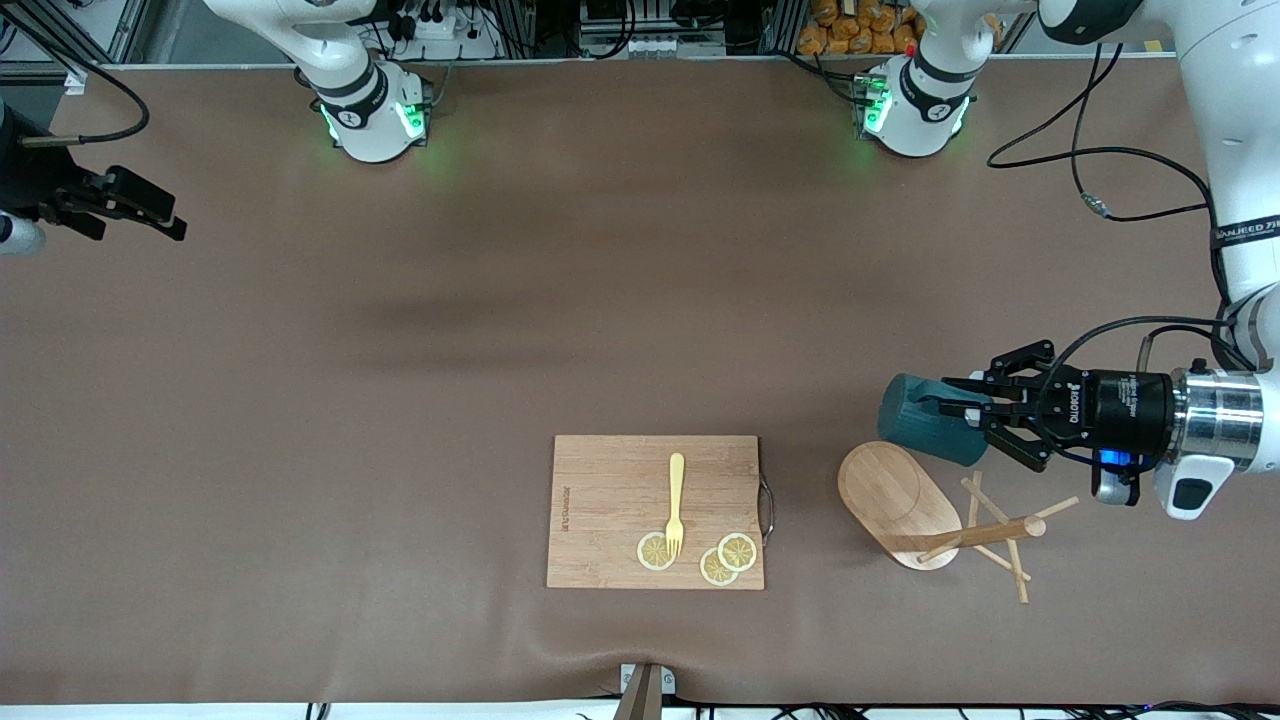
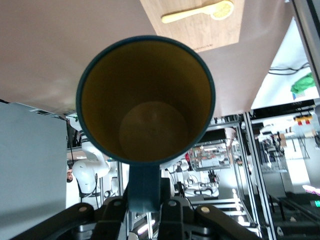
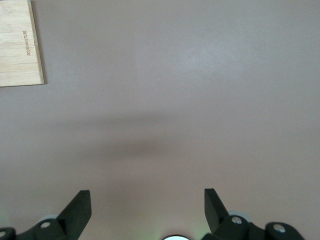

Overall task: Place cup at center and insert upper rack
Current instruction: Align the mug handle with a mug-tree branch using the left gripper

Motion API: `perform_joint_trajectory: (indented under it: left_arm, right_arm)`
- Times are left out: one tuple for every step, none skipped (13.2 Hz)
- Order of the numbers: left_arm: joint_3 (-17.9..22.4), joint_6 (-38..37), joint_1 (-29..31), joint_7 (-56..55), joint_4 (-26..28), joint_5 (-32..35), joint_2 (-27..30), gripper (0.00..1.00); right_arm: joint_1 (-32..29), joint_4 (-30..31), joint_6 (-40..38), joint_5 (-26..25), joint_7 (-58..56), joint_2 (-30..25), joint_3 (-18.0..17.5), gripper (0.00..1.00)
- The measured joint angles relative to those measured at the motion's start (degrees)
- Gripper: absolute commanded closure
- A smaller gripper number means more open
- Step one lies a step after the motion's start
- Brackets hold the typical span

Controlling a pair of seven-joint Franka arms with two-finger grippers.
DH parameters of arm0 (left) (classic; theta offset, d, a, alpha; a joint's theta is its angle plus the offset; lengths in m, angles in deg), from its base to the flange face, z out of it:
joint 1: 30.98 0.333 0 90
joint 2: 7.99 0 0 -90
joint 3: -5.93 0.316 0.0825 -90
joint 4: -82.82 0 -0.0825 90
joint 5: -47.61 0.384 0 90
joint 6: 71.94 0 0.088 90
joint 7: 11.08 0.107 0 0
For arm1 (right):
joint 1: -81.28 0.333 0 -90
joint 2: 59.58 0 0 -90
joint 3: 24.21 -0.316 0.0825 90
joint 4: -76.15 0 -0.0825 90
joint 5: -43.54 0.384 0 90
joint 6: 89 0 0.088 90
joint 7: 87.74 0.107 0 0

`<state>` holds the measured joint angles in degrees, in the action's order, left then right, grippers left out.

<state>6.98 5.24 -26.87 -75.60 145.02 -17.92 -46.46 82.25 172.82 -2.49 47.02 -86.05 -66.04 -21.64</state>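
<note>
Nearest the front camera: one cutting board carrying one yellow fork and three lemon slices. Beside it, toward the left arm's end, one upper rack is standing upright on the tabletop, post up and pegs sideways. Over the rack's base, the left tool is pinching the one cup by its handle, carrying it on its side. Step in hand looks like cup transport; next move calls for carrying it toward the tabletop's center and setting it upright. Farthest, the right tool is waiting with fingers spread at the right arm's end.
</note>
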Motion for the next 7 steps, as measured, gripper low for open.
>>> perform_joint_trajectory:
  left_arm:
    - [0.0, 0.0, 0.4, 1.3, 0.1, -1.2, -0.6, 1.00]
    - [0.0, 0.0, 0.8, 2.8, 0.2, -2.0, -1.4, 1.00]
    - [0.0, 0.0, 1.2, 4.1, 0.2, -2.4, -2.0, 1.00]
    - [0.0, 0.0, 1.5, 5.1, 0.2, -2.6, -2.7, 1.00]
    - [0.0, 0.0, 1.7, 5.9, 0.2, -2.9, -3.2, 1.00]
    - [0.0, 0.0, 1.8, 6.4, 0.2, -3.3, -3.6, 1.00]
    - [0.0, 0.0, 2.0, 6.6, 0.2, -4.2, -4.0, 1.00]
  right_arm:
    - [0.0, 0.0, 0.0, 0.0, 0.0, 0.0, 0.0, 0.00]
    - [0.0, 0.0, 0.0, 0.0, 0.0, 0.0, 0.0, 0.00]
    - [0.0, 0.0, 0.0, 0.0, 0.0, 0.0, 0.0, 0.00]
    - [0.0, 0.0, 0.0, 0.0, 0.0, 0.0, 0.0, 0.00]
    - [0.0, 0.0, -0.1, 0.0, 0.0, 0.0, 0.0, 0.00]
    - [0.0, 0.0, -0.1, 0.0, 0.0, 0.0, 0.0, 0.00]
    - [0.0, 0.0, -0.2, 0.0, 0.0, 0.0, 0.0, 0.00]
